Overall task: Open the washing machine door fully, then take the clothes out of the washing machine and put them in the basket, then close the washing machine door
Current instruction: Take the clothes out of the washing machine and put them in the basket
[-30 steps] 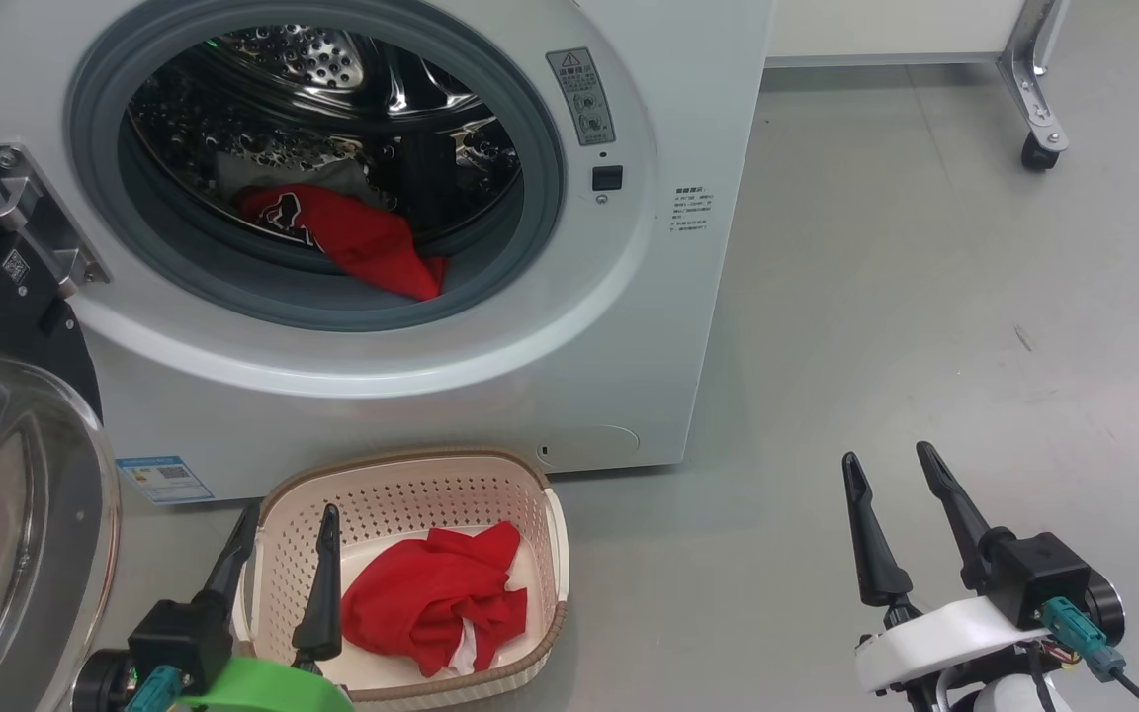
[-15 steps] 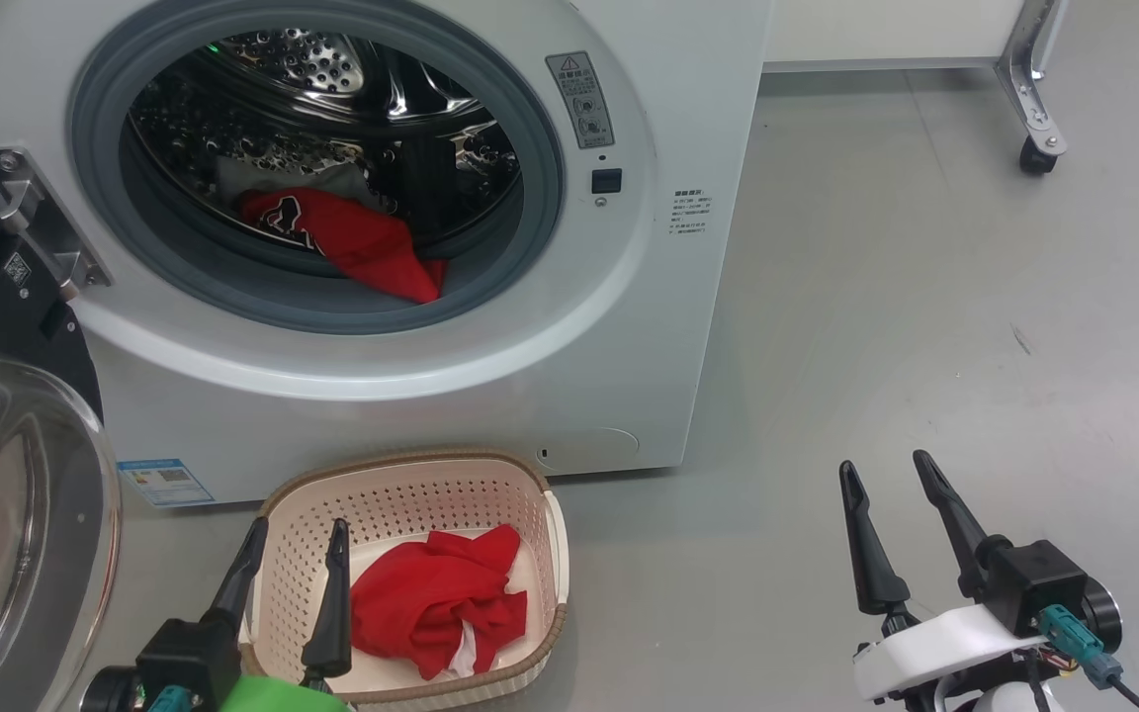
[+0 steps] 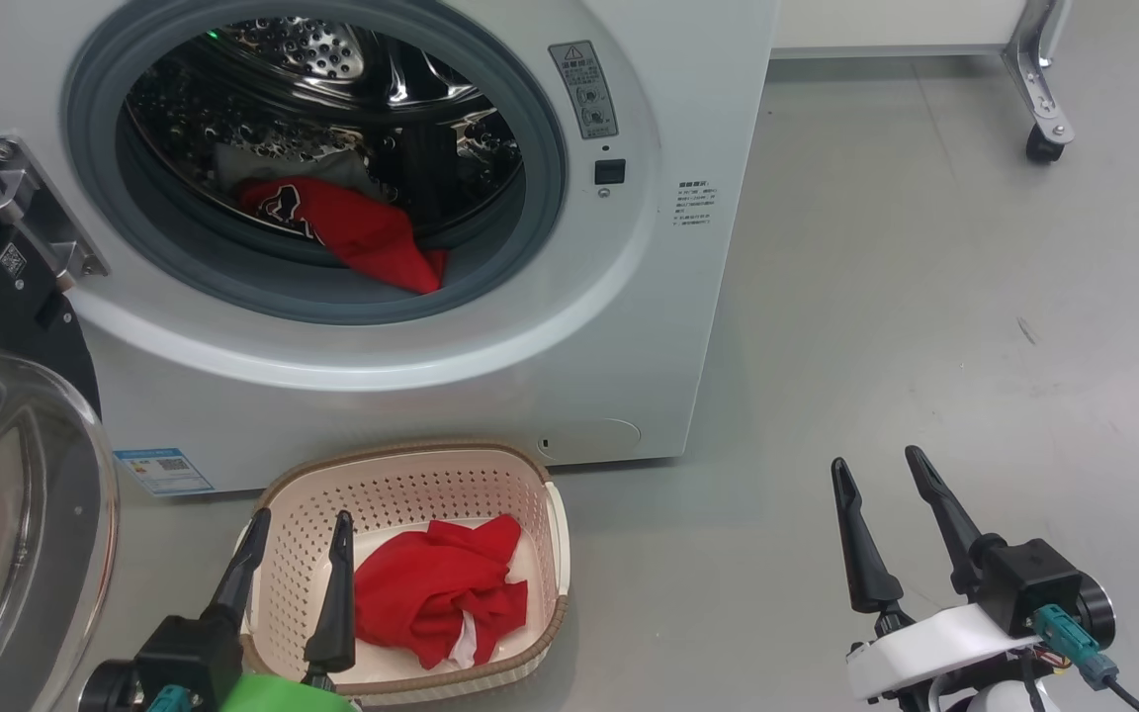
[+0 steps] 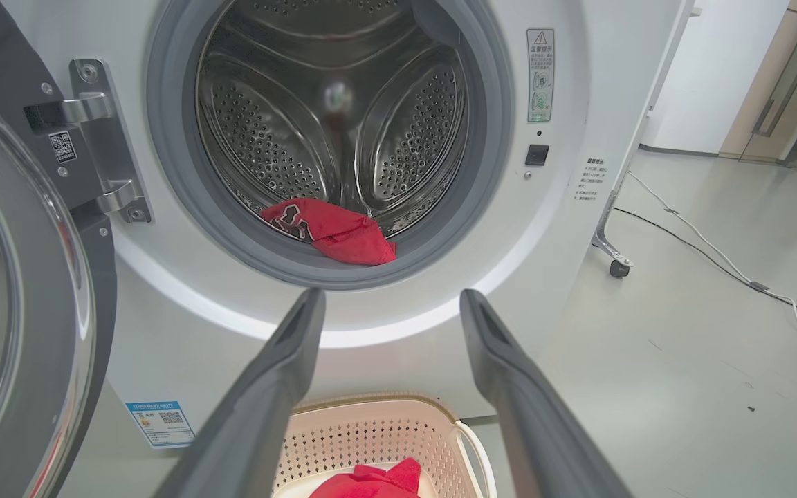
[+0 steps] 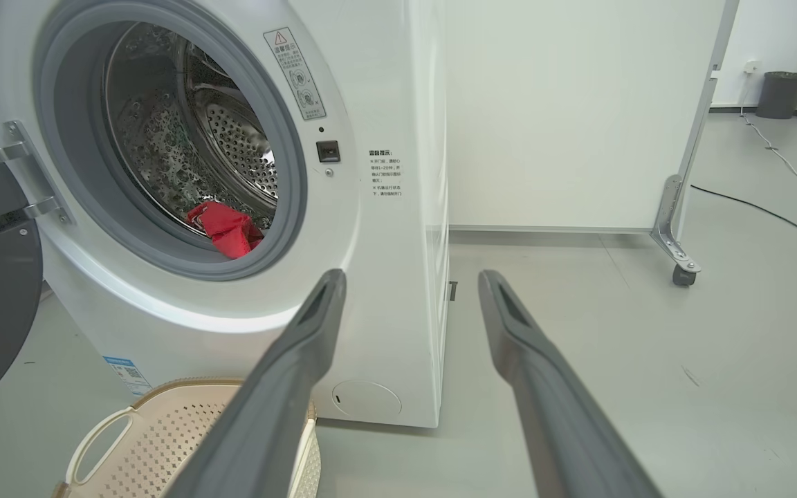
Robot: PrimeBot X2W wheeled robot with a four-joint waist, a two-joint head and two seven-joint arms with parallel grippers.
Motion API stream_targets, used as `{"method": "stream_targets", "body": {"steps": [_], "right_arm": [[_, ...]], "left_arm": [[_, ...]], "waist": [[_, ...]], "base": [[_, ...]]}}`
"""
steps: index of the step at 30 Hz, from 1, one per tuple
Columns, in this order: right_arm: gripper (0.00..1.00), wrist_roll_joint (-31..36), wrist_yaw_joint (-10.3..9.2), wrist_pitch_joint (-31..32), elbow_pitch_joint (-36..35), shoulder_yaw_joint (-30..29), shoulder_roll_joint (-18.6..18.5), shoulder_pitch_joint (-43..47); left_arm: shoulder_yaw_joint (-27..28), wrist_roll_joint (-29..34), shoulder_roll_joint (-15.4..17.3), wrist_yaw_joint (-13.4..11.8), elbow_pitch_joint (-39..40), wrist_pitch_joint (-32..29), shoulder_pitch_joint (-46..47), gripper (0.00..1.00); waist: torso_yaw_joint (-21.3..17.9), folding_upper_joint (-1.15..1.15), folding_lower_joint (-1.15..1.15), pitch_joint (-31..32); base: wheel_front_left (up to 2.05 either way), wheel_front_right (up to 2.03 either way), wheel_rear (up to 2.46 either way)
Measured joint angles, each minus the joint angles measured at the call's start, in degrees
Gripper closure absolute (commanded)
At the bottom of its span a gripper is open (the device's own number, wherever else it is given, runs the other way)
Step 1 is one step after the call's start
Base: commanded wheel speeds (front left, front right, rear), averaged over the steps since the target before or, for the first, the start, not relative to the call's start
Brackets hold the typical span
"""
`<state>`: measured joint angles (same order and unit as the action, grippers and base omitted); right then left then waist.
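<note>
The white washing machine point(image 3: 411, 396) stands with its door point(image 3: 6, 514) swung wide open to the left, glass bowl facing me. A red jersey point(image 3: 352, 232) with some pale cloth behind it lies at the drum's front lip, also seen as the jersey point(image 4: 336, 232) and the jersey point(image 5: 225, 228). The cream basket point(image 3: 401, 475) sits on the floor below the opening and holds crumpled red and white clothes point(image 3: 436, 588). My left gripper point(image 3: 302, 516) is open and empty above the basket's near left corner. My right gripper point(image 3: 876, 459) is open and empty over the floor to the right.
A wheeled metal frame leg point(image 3: 1039, 148) stands at the far right behind the machine. Cables point(image 4: 717, 256) run across the grey floor, and a dark bin point(image 5: 782, 93) sits by the far wall. Bare floor point(image 3: 925, 297) stretches right of the machine.
The head view has shifted slightly. My left gripper has edged a little to the right over the basket's corner. The clothes and the right gripper stay as they were.
</note>
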<state>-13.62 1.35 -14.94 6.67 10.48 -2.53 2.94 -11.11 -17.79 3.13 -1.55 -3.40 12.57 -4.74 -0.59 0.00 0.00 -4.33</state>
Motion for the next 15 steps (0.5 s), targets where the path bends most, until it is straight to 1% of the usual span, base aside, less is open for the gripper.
{"method": "stream_targets", "body": {"steps": [9,13,15], "right_arm": [[0.00,0.0,-0.04,0.0,-1.5,0.7,0.0,-0.1],[0.00,0.1,-0.05,0.0,-2.8,1.0,0.0,-0.7],[0.00,0.1,-0.05,0.0,-3.4,1.2,0.0,-1.3]], "left_arm": [[-0.4,0.0,0.0,0.1,1.6,-1.5,0.5,0.00],[-1.1,-0.3,0.0,0.5,1.9,-3.0,4.1,0.00],[-1.4,-0.5,0.0,1.1,1.9,-3.7,6.1,0.00]], "waist": [[-0.6,0.00,0.00,-2.8],[-1.1,0.00,0.00,-5.3],[-1.4,0.00,0.00,-6.5]], "base": [[0.00,0.00,0.00],[0.00,0.00,0.00],[0.00,0.00,0.00]]}}
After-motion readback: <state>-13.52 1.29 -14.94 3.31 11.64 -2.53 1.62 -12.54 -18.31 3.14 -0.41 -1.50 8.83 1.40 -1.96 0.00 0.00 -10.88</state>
